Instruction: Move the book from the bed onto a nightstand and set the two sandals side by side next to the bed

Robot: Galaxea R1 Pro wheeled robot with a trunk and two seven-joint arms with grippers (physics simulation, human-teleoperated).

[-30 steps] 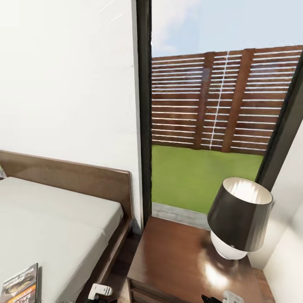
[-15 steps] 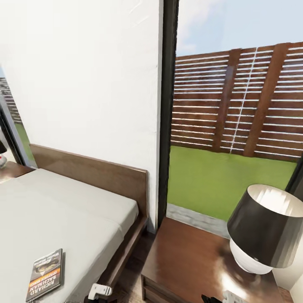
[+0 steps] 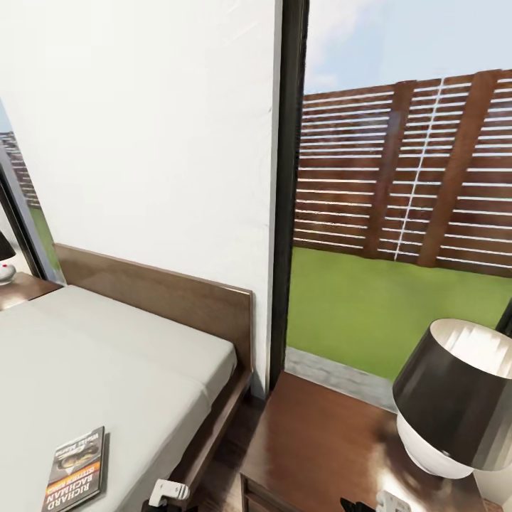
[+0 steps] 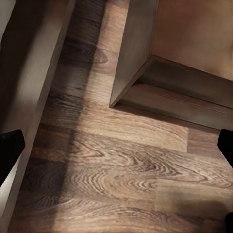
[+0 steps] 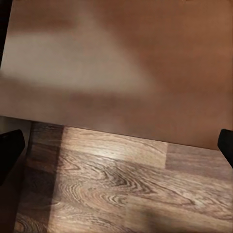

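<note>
The book point(image 3: 77, 469) lies flat on the off-white mattress of the bed point(image 3: 121, 355), near its close edge, dark cover with an orange band. To the right of the bed stands a glossy reddish-brown nightstand point(image 3: 327, 434). A second nightstand point(image 3: 21, 288) stands beyond the bed's far side. My left gripper point(image 4: 119, 148) is open over the plank floor between the bed frame point(image 4: 29, 73) and the nightstand's base point(image 4: 160, 73). My right gripper point(image 5: 117, 145) is open too, above the front edge of the nightstand's brown top point(image 5: 121, 63). The sandals are out of view.
A lamp with a dark shade and white base point(image 3: 455, 398) takes up the near nightstand's right half. A small lamp point(image 3: 6, 263) stands on the far nightstand. A tall dark-framed window point(image 3: 291, 185) behind shows grass and a slatted fence. A narrow strip of floor point(image 3: 224, 469) separates bed and nightstand.
The head view has swung left, so the whole picture shifted right. The book has come fully into view and the far nightstand has appeared. Nothing in the room itself has moved.
</note>
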